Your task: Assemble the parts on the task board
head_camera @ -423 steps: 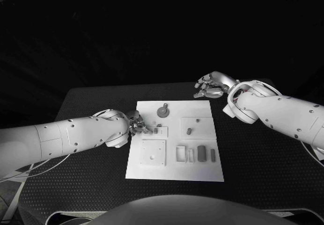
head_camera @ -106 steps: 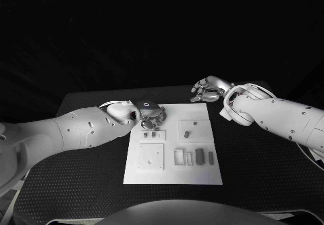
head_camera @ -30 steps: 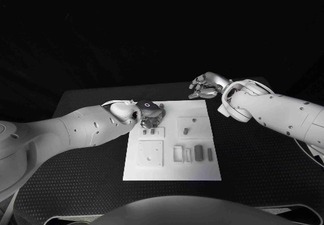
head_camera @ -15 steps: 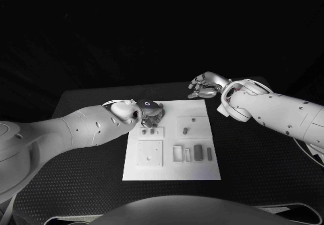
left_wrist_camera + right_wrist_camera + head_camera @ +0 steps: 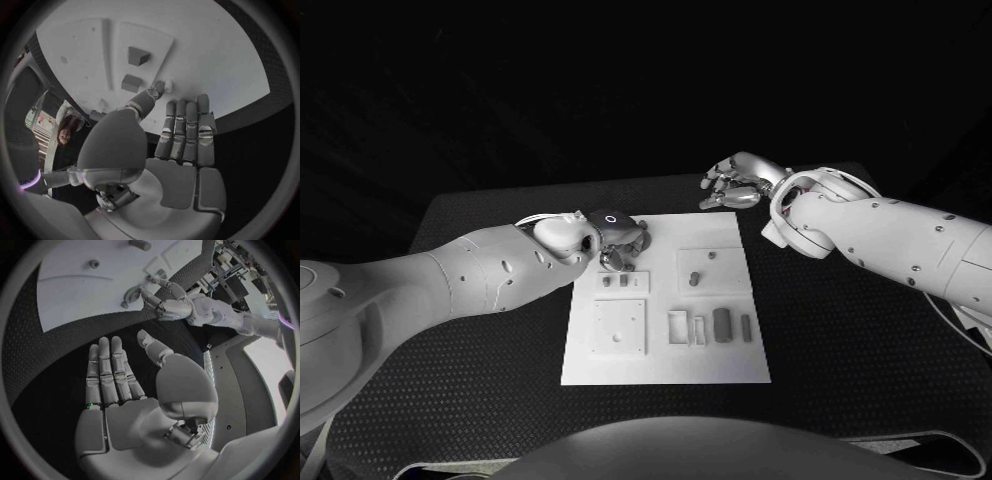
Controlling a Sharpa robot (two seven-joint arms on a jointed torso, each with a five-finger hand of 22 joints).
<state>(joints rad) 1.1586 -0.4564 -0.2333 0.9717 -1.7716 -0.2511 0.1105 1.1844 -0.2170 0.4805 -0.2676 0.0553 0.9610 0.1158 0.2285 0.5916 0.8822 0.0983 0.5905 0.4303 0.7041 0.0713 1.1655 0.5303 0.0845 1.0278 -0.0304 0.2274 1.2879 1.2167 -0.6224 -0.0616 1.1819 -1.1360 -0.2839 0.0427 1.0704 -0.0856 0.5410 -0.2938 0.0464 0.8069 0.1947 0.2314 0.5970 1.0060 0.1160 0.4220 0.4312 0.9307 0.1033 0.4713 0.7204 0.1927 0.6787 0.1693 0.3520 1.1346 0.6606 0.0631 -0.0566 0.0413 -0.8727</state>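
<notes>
The white task board (image 5: 668, 362) lies in the middle of the black table. My left hand (image 5: 620, 240) is over its far left corner, fingertips down at the board. The left wrist view shows that hand (image 5: 181, 145) with fingers straight and side by side, the thumb reaching toward the board (image 5: 206, 50), and nothing in it. Two small block parts (image 5: 132, 69) stand just beyond the thumb. My right hand (image 5: 737, 185) hovers past the board's far right corner, palm flat and bare (image 5: 125, 390). A dark oblong part (image 5: 723, 323) sits by the slots at the near right.
A raised square (image 5: 708, 268) carries two small pegs. A flat square plate (image 5: 622, 327) lies at the near left of the board. Black table mat (image 5: 834, 330) surrounds the board on all sides.
Since 14 s ago my left hand has moved from the board's left edge to its far left corner, covering the round part that lay there. Over the last second both hands barely shift.
</notes>
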